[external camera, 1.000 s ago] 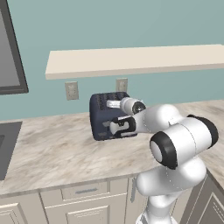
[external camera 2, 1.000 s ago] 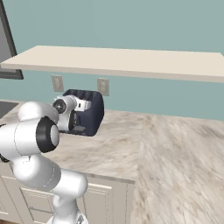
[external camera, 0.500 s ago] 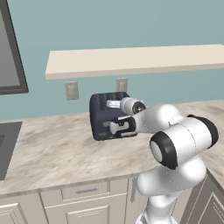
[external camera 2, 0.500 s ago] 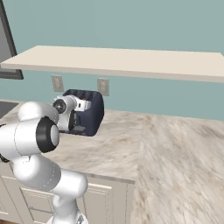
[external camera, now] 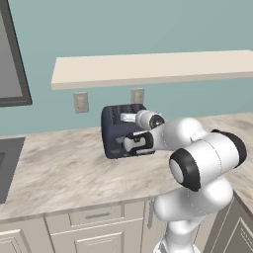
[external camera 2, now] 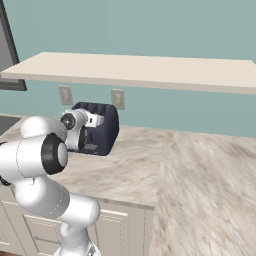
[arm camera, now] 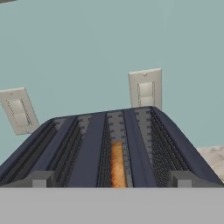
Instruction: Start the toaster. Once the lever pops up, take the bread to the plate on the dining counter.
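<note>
You're facing a marble counter point(external camera: 64, 173) that runs along the teal wall beneath a pale shelf point(external camera: 148, 66). The toaster point(external camera: 114, 129) stands near the counter's back edge, just below two wall outlets point(arm camera: 145, 89). Your gripper point(external camera: 133, 142) sits at the toaster's front face with its jaws spread wide, gripping nothing. The bread point(arm camera: 116, 164) stands sunk in a middle slot.
</note>
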